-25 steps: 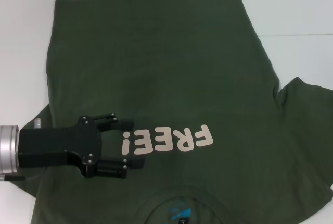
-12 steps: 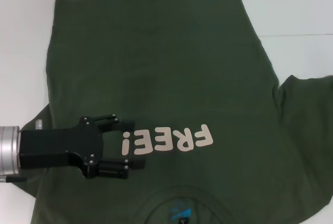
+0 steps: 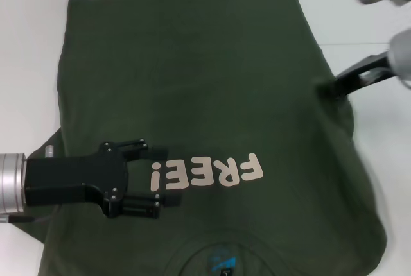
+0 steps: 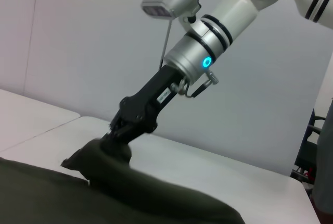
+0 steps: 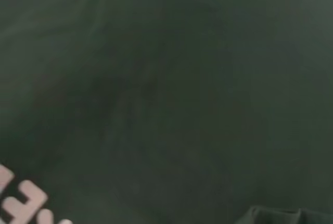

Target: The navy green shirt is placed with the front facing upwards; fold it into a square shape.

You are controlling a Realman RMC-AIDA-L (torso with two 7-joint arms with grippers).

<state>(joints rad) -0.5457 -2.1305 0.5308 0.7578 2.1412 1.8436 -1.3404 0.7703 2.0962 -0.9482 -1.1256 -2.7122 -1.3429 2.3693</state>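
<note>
Pinching the navy green shirt (image 3: 205, 77) sleeve, right tool (image 3: 329, 88) half-hidden; left tool (image 3: 168, 176) released.

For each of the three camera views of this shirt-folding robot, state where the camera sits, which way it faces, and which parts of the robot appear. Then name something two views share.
Head view: from the robot's head, looking down on the navy green shirt; shows the left gripper over the chest and the right gripper at the shirt's right edge.
Left wrist view: low over the cloth, looking across to the right gripper gripping a raised bunch of fabric.
Right wrist view: close above the shirt; none of the robot shows.
Shared: head and right wrist views both show the pale lettering.
</note>
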